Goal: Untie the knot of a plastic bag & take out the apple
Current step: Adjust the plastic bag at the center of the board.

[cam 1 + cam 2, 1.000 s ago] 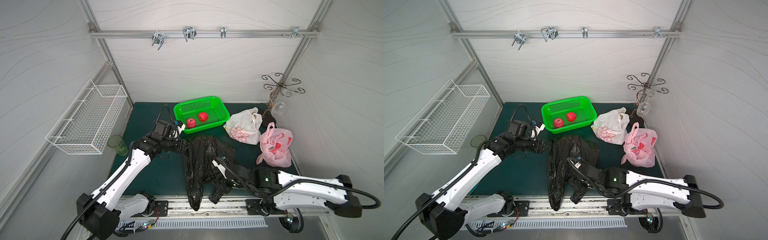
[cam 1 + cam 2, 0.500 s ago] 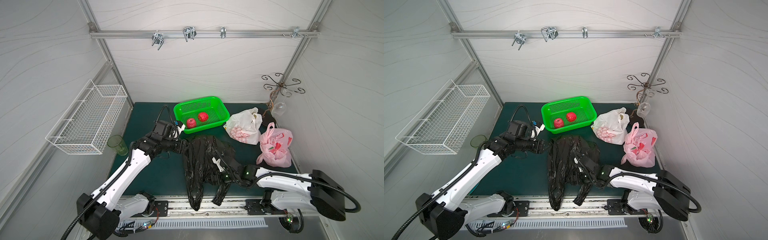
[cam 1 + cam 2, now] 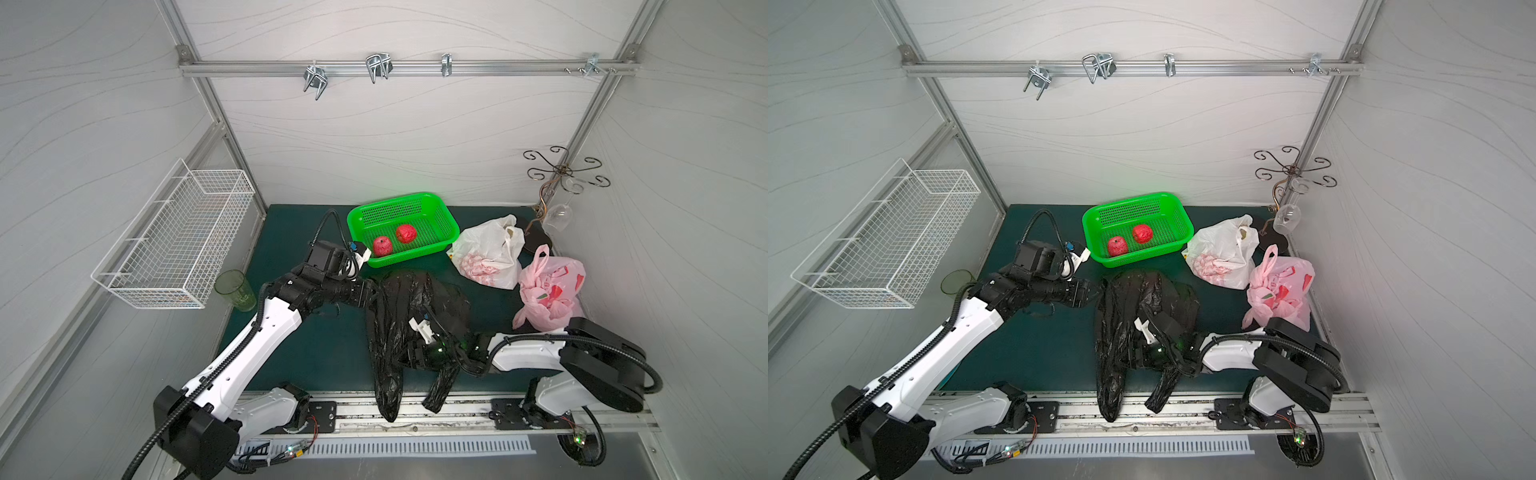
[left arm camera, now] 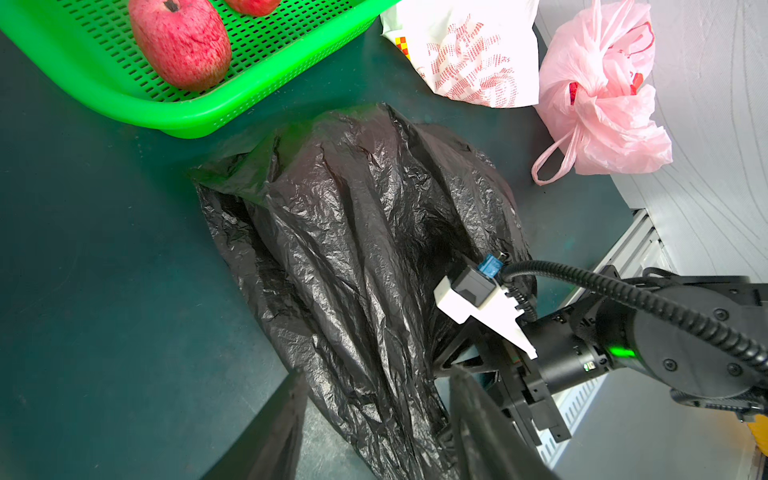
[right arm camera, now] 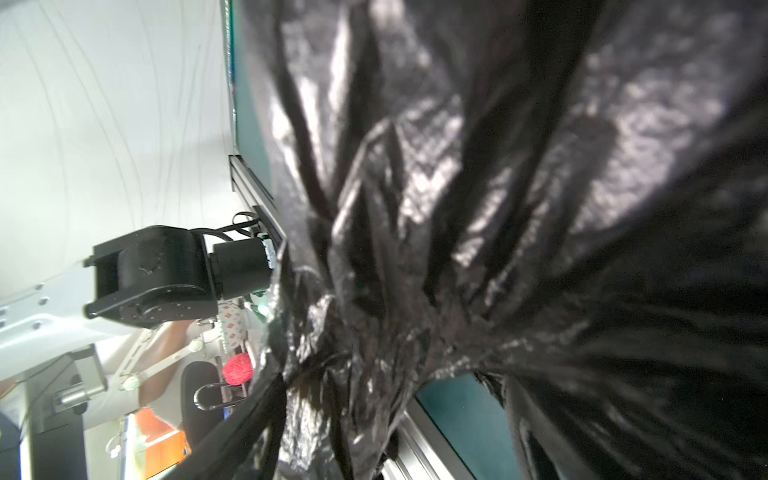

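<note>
bench (image 3: pixel 291 249) carried black bag (image 3: pixel 399 299) sprawled at its middle, two tails drooping over front edge. green basket (image 3: pixel 399 261) at back edge held two red apples (image 3: pixel 382 246). left gripper (image 4: pixel 374 374) stood at bag's side facing bench's left edge, jaws parted, film below them, nothing clamped. right gripper (image 3: pixel 413 355) lay buried in folds near front edge; its grip could not be told. apple unseen, likely inside bag; knot not made out. risks: blind pull could drag bag off front edge, tear thin film, or spill apple.
</note>
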Controlling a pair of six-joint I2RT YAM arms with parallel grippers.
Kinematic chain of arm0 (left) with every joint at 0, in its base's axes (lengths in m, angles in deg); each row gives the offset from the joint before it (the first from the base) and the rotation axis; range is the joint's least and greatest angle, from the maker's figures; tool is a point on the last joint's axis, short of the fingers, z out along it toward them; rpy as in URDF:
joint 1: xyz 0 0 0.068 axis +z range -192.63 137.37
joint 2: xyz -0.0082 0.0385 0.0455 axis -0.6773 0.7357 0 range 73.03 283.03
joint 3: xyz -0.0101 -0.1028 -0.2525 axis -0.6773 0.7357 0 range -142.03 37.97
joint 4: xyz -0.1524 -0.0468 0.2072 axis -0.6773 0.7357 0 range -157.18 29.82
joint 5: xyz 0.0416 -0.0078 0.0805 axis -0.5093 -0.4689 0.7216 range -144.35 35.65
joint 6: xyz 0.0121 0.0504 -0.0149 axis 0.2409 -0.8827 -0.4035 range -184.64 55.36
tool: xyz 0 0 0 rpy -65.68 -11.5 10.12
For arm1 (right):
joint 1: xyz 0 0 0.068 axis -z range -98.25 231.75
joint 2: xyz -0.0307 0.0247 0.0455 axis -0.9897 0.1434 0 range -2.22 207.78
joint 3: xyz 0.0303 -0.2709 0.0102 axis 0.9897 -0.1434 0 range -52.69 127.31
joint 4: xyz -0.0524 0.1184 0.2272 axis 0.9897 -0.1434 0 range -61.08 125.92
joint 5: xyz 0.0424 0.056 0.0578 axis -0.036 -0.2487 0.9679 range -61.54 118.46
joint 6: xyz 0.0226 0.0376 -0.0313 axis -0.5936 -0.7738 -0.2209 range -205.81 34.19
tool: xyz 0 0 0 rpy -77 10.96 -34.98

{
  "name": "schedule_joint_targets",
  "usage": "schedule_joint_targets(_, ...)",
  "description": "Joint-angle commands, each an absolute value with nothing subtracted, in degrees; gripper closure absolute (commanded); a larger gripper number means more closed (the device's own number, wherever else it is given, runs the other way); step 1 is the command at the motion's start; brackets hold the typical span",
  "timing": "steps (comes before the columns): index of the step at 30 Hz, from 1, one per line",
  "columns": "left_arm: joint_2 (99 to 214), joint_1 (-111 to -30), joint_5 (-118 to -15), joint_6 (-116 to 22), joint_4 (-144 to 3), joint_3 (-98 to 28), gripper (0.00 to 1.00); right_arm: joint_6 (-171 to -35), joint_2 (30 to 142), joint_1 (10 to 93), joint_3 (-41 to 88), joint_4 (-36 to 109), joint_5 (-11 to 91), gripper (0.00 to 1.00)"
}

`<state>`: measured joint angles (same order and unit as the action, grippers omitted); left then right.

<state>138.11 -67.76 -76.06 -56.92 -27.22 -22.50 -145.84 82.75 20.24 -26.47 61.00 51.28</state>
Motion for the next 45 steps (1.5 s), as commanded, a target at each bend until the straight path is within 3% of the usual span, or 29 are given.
schedule_joint_targets(1, 138.4, -67.7, -77.1, -57.0, -29.0, -22.9, 0.43, -147.9, 84.0, 20.6, -25.9, 71.1, 55.0, 0.18)
schedule_joint_targets(10, 138.1, -68.4, -79.5, -58.1, -29.5, -22.8, 0.50, -140.7, 76.6, 20.2, -20.1, 58.8, 52.9, 0.24)
schedule_joint_targets(18, 135.6, -81.1, -73.5, -63.7, -26.7, -23.3, 0.49, -138.7, 72.0, 22.4, -18.6, 54.7, 52.4, 0.27)
schedule_joint_targets(22, 135.2, -84.6, -71.7, -64.6, -23.6, -23.6, 0.55, -139.1, 71.6, 24.0, -18.8, 55.5, 53.2, 0.28)
schedule_joint_targets(26, 132.7, -85.9, -69.3, -65.4, -21.1, -22.2, 0.69, -140.3, 71.3, 25.2, -19.6, 58.2, 54.2, 0.31)
schedule_joint_targets(28, 130.7, -85.9, -70.1, -65.6, -20.7, -21.1, 0.65, -140.4, 71.0, 25.5, -19.8, 59.1, 54.6, 0.32)
schedule_joint_targets(33, 122.8, -86.0, -78.8, -64.8, -23.5, -17.3, 0.42, -140.9, 70.7, 26.2, -19.9, 60.0, 55.1, 0.31)
schedule_joint_targets(37, 120.4, -86.7, -81.2, -64.3, -23.9, -16.4, 0.41, -141.3, 71.6, 26.4, -19.4, 60.3, 55.4, 0.32)
schedule_joint_targets(45, 129.4, -101.0, -59.6, -65.9, -18.3, -21.0, 0.40, -144.4, 74.3, 26.3, -19.6, 64.7, 56.0, 0.31)
